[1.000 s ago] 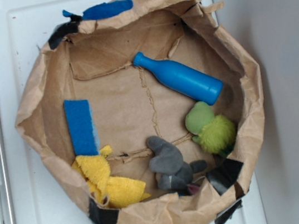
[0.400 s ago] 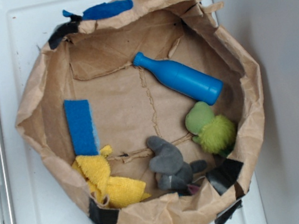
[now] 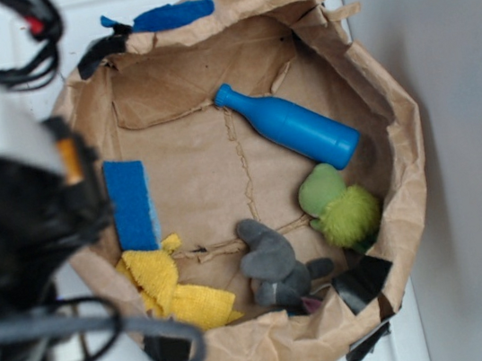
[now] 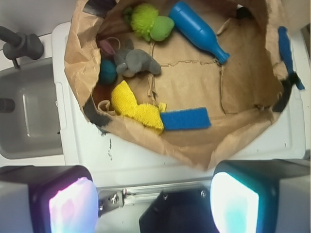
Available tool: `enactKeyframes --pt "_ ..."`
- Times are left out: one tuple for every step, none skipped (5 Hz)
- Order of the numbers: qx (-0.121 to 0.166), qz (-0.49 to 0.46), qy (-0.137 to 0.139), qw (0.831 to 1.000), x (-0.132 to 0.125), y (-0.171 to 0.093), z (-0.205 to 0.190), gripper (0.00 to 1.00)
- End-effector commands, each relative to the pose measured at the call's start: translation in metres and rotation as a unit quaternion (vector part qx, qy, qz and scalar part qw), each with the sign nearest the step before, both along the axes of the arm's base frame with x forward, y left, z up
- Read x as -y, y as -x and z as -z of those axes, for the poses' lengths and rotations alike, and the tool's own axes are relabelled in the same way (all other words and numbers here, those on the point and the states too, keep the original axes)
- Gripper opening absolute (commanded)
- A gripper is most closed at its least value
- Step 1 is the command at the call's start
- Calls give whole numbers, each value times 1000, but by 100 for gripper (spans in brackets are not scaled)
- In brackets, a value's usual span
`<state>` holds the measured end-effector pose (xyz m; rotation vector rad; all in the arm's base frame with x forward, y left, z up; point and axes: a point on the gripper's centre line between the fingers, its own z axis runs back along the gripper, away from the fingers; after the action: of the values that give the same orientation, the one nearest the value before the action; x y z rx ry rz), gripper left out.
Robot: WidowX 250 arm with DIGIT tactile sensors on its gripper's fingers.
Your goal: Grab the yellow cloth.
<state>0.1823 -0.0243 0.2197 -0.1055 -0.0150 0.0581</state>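
The yellow cloth (image 3: 177,290) lies crumpled on the floor of the brown paper bag (image 3: 395,121), against its near-left wall. One end of it touches the blue felt strip (image 3: 131,204). In the wrist view the yellow cloth (image 4: 133,106) sits just inside the bag's (image 4: 233,131) near rim. My gripper (image 4: 153,204) is open, fingers wide apart with nothing between them, outside the bag over the white surface and a metal rail. In the exterior view my blurred black arm (image 3: 18,205) covers the bag's left rim, and the fingers do not show there.
Inside the bag are a blue bottle (image 3: 292,125), a grey plush toy (image 3: 275,266) beside the cloth, and a yellow-green plush toy (image 3: 340,205). A teal ball (image 4: 107,72) lies near the grey plush. In the wrist view a grey sink (image 4: 29,116) is left of the bag.
My arm has swung into the exterior view from the left and now covers the bag's left rim. The things in the bag have not moved.
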Motion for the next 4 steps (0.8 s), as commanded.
enactKeyframes --pt "-32 -73 26 996 -6 -55 8 100" --pt "-106 -160 48 980 -10 -69 32 100" --pt "-149 -213 74 963 -3 -65 50 100" --pt "-149 -213 74 963 -3 -65 50 100"
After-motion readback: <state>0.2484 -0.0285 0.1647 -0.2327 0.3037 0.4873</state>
